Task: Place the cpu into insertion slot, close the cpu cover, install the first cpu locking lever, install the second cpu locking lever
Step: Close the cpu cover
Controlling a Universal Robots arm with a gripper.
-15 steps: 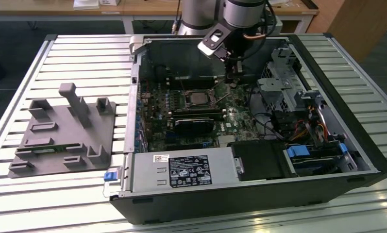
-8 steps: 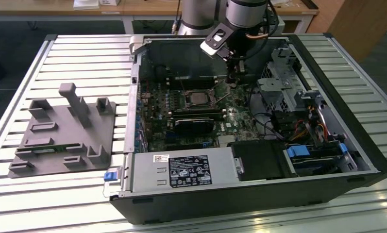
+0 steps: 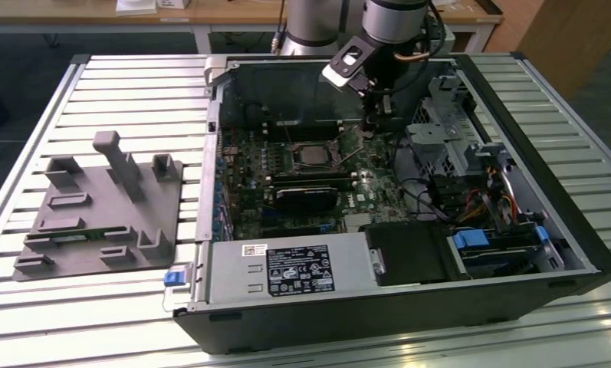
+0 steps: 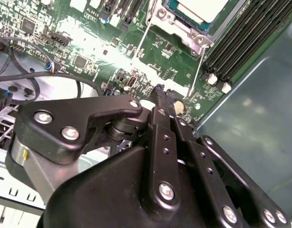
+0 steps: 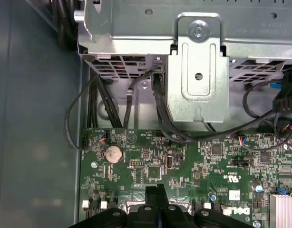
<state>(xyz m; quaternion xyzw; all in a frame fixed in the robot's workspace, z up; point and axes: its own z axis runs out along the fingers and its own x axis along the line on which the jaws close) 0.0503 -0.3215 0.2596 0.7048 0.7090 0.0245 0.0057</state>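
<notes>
1. The gripper is clenched: in both wrist views its two black fingers press together with only a thin seam between them, and nothing shows in the seam.
2. In the exterior view the gripper hangs low inside the open computer case, over the motherboard, just to the exterior view's right of the insertion slot.
3. A thin wire locking lever ends just beside the fingertips; contact cannot be told. A second wire lever runs off the socket's other side.
4. The cpu sits in the slot, with the cpu cover framing it.
5. Past the fingertips lie a coin cell battery, black cables and a metal drive cage.
6. A grey fixture rests on the slatted table, on the exterior view's left of the case.
</notes>
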